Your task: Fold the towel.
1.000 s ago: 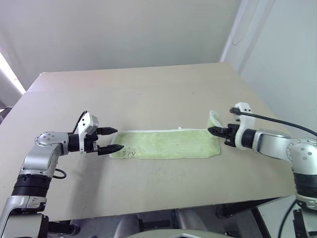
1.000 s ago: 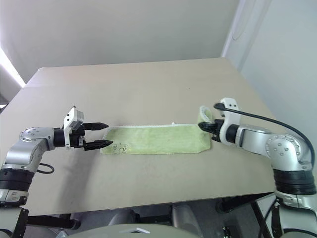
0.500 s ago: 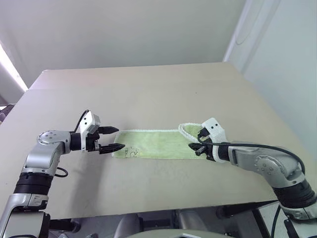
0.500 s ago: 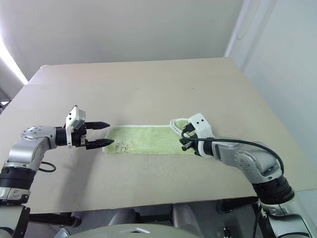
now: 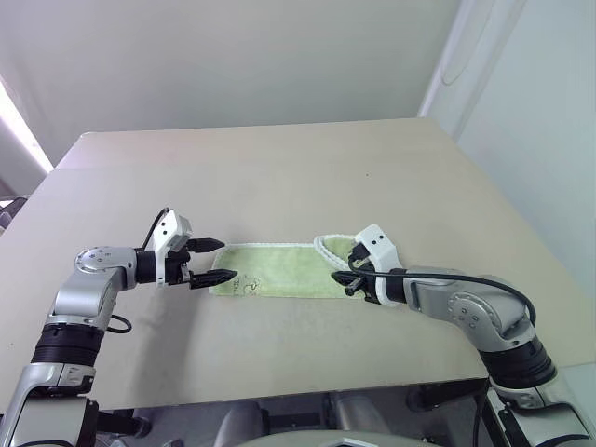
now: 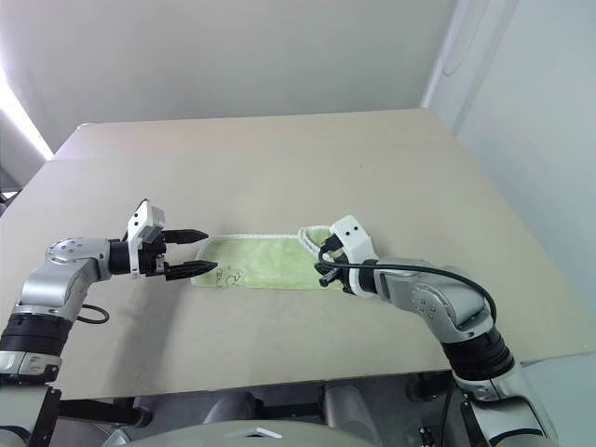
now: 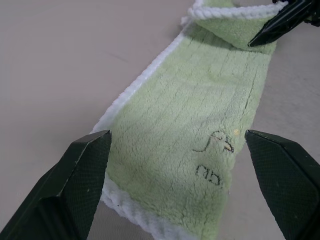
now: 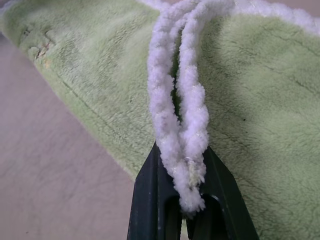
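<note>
My right gripper [image 5: 350, 277] pinches the towel's [image 5: 279, 273] doubled white edge, center of frame on the table [image 5: 279, 177]; my left gripper [image 5: 216, 262] stands spread at its left end. With so thin a pinch, the edge could slip out mid-fold.

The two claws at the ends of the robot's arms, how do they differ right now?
The left claw stands wide open, holding nothing; the right claw is shut on the whitish edge of the light lime-green terry towel. The left claw sits at the towel's flat end, while the right claw has its end lifted and carried over the middle. Both have two black fingers and point toward each other.
</note>
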